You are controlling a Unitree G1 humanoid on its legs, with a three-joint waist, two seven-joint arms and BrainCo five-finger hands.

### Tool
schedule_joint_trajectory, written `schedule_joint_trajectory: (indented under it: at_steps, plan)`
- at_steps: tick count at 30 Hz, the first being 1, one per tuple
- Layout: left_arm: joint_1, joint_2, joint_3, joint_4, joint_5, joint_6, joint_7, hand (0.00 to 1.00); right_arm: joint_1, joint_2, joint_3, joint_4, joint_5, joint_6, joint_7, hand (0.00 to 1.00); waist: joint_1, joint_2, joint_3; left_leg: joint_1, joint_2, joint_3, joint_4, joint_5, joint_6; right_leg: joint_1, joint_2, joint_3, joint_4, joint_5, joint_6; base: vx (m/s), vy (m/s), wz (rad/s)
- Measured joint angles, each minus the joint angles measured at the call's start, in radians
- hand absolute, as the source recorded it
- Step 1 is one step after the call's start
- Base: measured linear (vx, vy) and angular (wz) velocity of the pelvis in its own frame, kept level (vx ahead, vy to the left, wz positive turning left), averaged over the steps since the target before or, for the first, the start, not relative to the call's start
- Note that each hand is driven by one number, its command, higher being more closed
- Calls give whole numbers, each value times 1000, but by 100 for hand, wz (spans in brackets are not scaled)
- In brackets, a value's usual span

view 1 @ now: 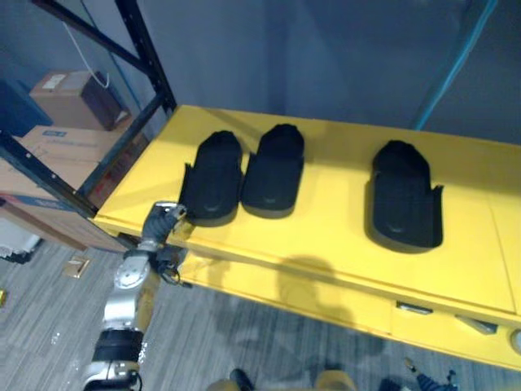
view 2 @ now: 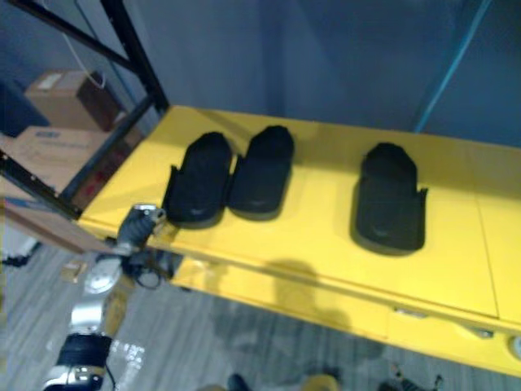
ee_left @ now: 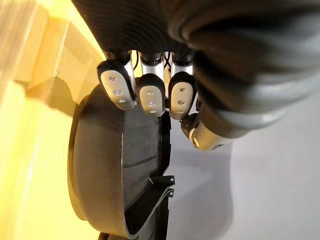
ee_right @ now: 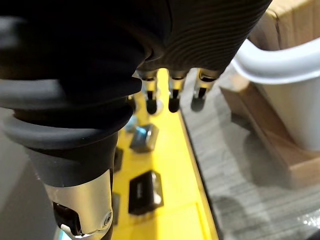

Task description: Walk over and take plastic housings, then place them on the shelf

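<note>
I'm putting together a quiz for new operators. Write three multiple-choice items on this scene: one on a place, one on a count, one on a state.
1. Where is the left robot hand? A: at the front left edge of the yellow shelf, by the leftmost housing. B: over the rightmost housing. C: on a cardboard box.
2. How many black housings lie on the shelf? A: two. B: three. C: five.
3. How do they lie? A: stacked. B: on end. C: flat, none lifted.

Answers: 1 A, the hand sits at that corner. 2 B, two lie close together and one lies apart. 3 C, each rests on the yellow surface.
</note>
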Motion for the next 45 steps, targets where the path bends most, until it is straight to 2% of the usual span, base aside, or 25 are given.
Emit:
schedule_joint_trajectory:
  at_steps: [4, 7, 13, 17, 25, 33, 39, 45]
  plan:
    - [5, -19, -1, -1, -3, -4, 6, 100, 6, -20, 0, -18, -9, -16, 2, 0, -5, 15, 9, 0, -1, 8, 10, -7, 0, -6, -5, 0, 9, -4, 6, -23, 14, -7]
    - [10, -26, -1, -8, -3, -9, 7, 100, 9, -37, -1, -26, -9, -18, 2, 0, -5, 17, 10, -1, -6, 27, 29, -15, -1, -14, -19, 4, 16, -27, 33, -33, -19, -17]
    - [10, -28, -5, -12, -4, -10, 7, 100, 46, -38, -6, -31, -10, -18, 3, 0, -18, 24, 6, -21, -4, 28, 60, -17, -2, -16, -28, 8, 13, -75, 44, -51, -55, -3]
    - [11, -29, -12, -12, -4, -9, 5, 100, 48, -41, -16, -31, -29, -18, 3, 0, -32, 33, 5, -34, 2, 25, 73, -16, -3, -17, -26, 11, 2, -78, 46, -58, -33, 1]
    - [8, -29, -16, -4, -4, 2, 17, 100, 46, -42, -13, -34, -41, -18, 4, 0, -40, 34, 9, -76, 10, 28, 106, -22, 6, -50, -26, 23, 6, -77, 47, -41, 13, 0]
    - [-69, -26, -25, 11, -4, 2, 53, 100, 22, -50, 24, -95, -36, -18, 3, 0, -37, 17, 56, -144, 44, 22, 189, -49, 16, -105, -15, 26, 53, -78, 46, -29, 9, 1]
    - [-109, -26, -42, 11, -4, 1, 69, 100, 2, -55, 49, -109, -35, -18, 3, 0, -37, 24, 93, -176, 56, 20, 252, -79, 24, -142, -21, 31, 120, -111, 59, -4, 6, 1]
    - [-124, -26, -45, 12, -5, -5, 93, 100, -15, -64, 70, -121, -33, -18, 3, 0, -35, 25, 101, -210, 62, 20, 285, -91, 25, -196, -26, 43, 185, -142, 70, -3, 1, -1]
